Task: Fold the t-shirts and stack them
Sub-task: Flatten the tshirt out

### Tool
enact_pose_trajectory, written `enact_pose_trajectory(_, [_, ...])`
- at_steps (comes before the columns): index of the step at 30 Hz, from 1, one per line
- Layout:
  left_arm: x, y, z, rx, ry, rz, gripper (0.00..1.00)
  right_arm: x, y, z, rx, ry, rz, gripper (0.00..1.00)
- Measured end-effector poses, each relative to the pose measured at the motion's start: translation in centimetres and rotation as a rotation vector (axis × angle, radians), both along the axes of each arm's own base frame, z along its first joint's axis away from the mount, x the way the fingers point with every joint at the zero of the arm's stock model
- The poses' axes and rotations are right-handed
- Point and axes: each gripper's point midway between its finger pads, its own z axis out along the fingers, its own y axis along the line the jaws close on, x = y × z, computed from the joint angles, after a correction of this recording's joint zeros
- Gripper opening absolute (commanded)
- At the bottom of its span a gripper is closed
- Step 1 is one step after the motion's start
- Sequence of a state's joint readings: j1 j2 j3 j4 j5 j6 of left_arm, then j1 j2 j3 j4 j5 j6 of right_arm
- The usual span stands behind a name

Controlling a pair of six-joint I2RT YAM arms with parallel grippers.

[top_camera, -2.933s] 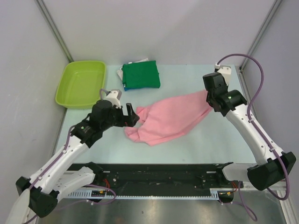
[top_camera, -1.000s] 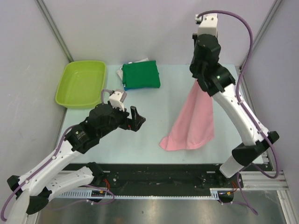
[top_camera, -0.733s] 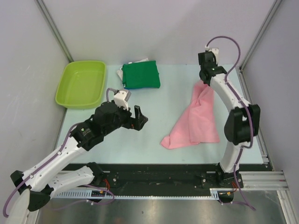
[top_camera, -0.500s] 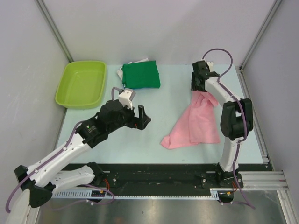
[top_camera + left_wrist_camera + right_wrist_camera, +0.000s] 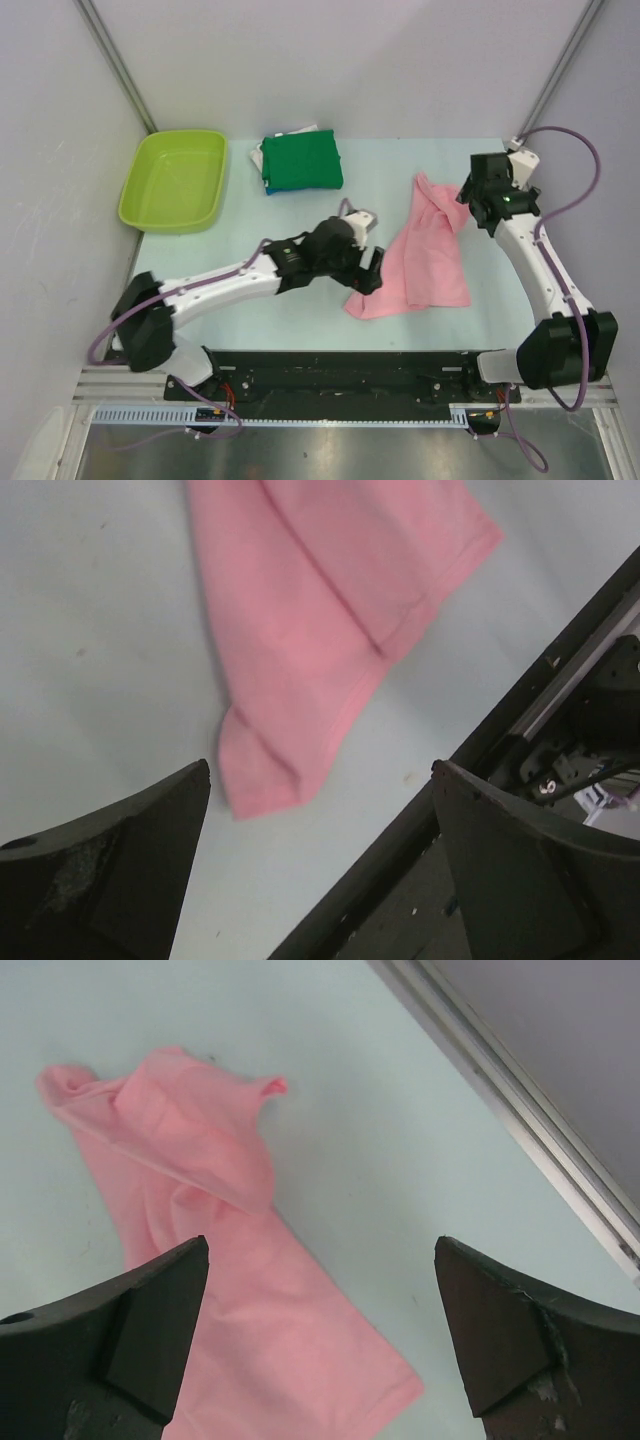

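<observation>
A light pink t-shirt (image 5: pixel 425 255) lies crumpled and partly doubled over on the table, right of the middle. My left gripper (image 5: pixel 368 270) hovers open at its near left corner. In the left wrist view that corner of the pink t-shirt (image 5: pixel 300 660) lies just ahead of the left gripper (image 5: pixel 320 770), with nothing between the fingers. My right gripper (image 5: pixel 471 199) stands open beside the shirt's far right end. In the right wrist view the pink t-shirt (image 5: pixel 220 1250) spreads below the right gripper (image 5: pixel 320 1245). Folded t-shirts (image 5: pixel 301 162) are stacked at the back, dark green on top.
A lime green plastic tub (image 5: pixel 174 180) stands at the back left. The table's right rail (image 5: pixel 520 1090) runs close to my right gripper. The black front rail (image 5: pixel 560 680) lies just past the shirt's near edge.
My right gripper opened and let go of the hanging pink t-shirt, which dropped onto the table, then drew back to the right. My left arm reached right to the shirt's near left corner.
</observation>
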State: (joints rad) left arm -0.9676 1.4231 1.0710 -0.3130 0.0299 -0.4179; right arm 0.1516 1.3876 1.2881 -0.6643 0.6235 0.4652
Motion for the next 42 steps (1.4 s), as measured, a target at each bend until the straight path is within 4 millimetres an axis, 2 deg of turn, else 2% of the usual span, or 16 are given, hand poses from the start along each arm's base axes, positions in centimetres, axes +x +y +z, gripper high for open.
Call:
enact_pose_trajectory(5, [0.6,-8.1,0.4,0.026,-0.030,-0.087,0.97,-3.9,-2.9,0.4,0.054,-0.039,-0.095,1.00])
enact_pose_trajectory(9, [0.8,-14.6,0.8,0.057,-0.093,-0.147,0.97,-5.2,-3.2,1.9,0.077,-0.097,-0.110,1.00])
enact_pose_trajectory(12, [0.5,-18.0,-0.3,0.098,-0.129,-0.189,0.98,-5.6,-3.1,1.6,0.087,-0.102,-0.112,1.00])
enact_pose_trajectory(14, [0.1,-19.3,-2.1,0.141,-0.135,-0.218,0.98,-5.8,-3.1,0.8,0.091,-0.084,-0.114,1.00])
enact_pose_trajectory(17, [-0.5,-20.0,-5.2,0.217,-0.124,-0.259,0.98,-6.1,-3.1,-0.4,0.096,-0.053,-0.113,1.00])
enact_pose_trajectory(21, [-0.4,-19.5,-9.5,0.322,-0.109,-0.283,0.98,-6.2,-2.9,-1.2,0.103,-0.036,-0.108,1.00])
enact_pose_trajectory(24, [0.1,-19.6,-11.5,0.371,-0.116,-0.289,0.99,-5.9,-2.7,-1.2,0.112,-0.041,-0.099,1.00])
enact_pose_trajectory(28, [0.6,-19.8,-12.8,0.401,-0.136,-0.290,0.99,-5.8,-2.6,-1.3,0.117,-0.043,-0.095,1.00])
enact_pose_trajectory(33, [0.7,-19.9,-13.3,0.409,-0.140,-0.295,0.98,-5.7,-2.6,-1.5,0.118,-0.045,-0.094,1.00])
enact_pose_trajectory(39, [0.7,-20.0,-13.7,0.401,-0.147,-0.294,0.78,-5.9,-2.6,-2.1,0.117,-0.034,-0.095,1.00])
enact_pose_trajectory(40, [0.7,-19.9,-13.8,0.396,-0.150,-0.289,0.72,-5.9,-2.6,-2.2,0.117,-0.031,-0.095,1.00])
enact_pose_trajectory(42, [0.6,-19.5,-13.8,0.391,-0.150,-0.284,0.70,-5.9,-2.6,-2.2,0.117,-0.032,-0.094,1.00])
